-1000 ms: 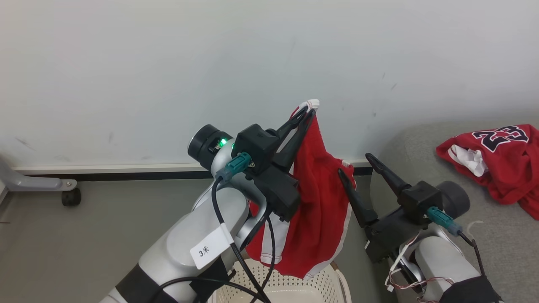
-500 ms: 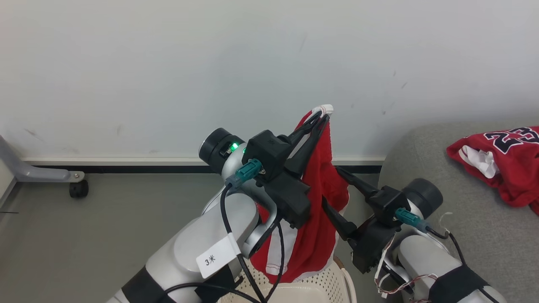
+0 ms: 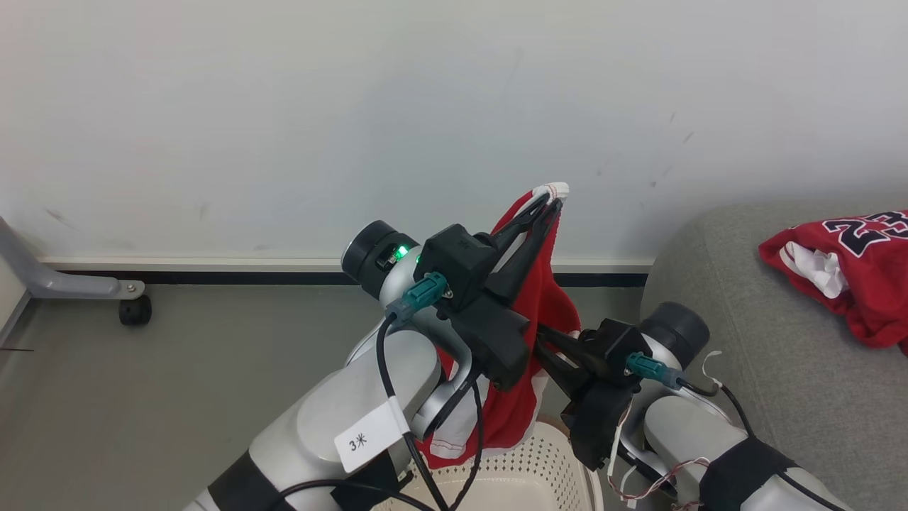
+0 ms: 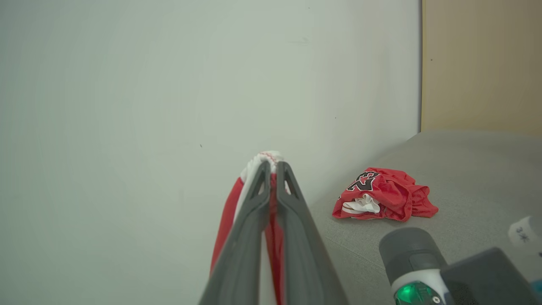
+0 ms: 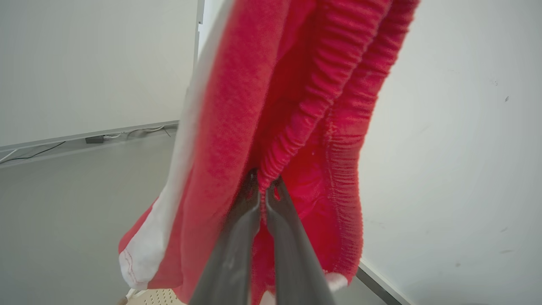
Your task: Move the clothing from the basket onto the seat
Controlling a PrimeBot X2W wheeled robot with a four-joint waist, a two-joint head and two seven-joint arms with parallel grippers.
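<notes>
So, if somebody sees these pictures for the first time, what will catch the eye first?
A red garment hangs in mid-picture above the basket, pinched at its white-trimmed top by the left tool and lower down by the right tool, both shut on it. At the right, a crumpled red jersey with dark numbers lies on the grey sofa.

red shorts (image 3: 552,304) held up over the basket (image 3: 540,463) at 6 o'clock
left gripper (image 3: 552,206) pinches the white hem at 12 o'clock, right gripper (image 3: 540,336) nips the 3 o'clock edge; a jersey (image 3: 855,280) lies on the sofa (image 3: 745,348) at 3 o'clock.
</notes>
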